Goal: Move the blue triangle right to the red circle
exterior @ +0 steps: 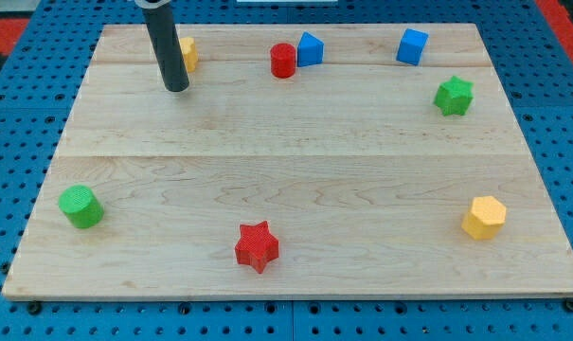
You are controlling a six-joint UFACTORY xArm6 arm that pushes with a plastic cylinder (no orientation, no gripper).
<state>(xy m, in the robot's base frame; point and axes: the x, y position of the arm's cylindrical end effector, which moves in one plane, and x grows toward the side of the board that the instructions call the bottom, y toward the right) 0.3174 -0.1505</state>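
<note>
The blue triangle (310, 48) sits near the view's top, touching or nearly touching the right side of the red circle (283, 60). My tip (176, 88) rests on the board well to the left of both, with open wood between. A yellow block (188, 53) stands just behind the rod, partly hidden by it.
A blue cube (412, 46) is at the top right, a green star (454, 96) below it. A yellow hexagon (484, 218) is at the lower right, a red star (257, 246) at bottom centre, a green cylinder (80, 206) at the left. The wooden board (286, 161) lies on blue pegboard.
</note>
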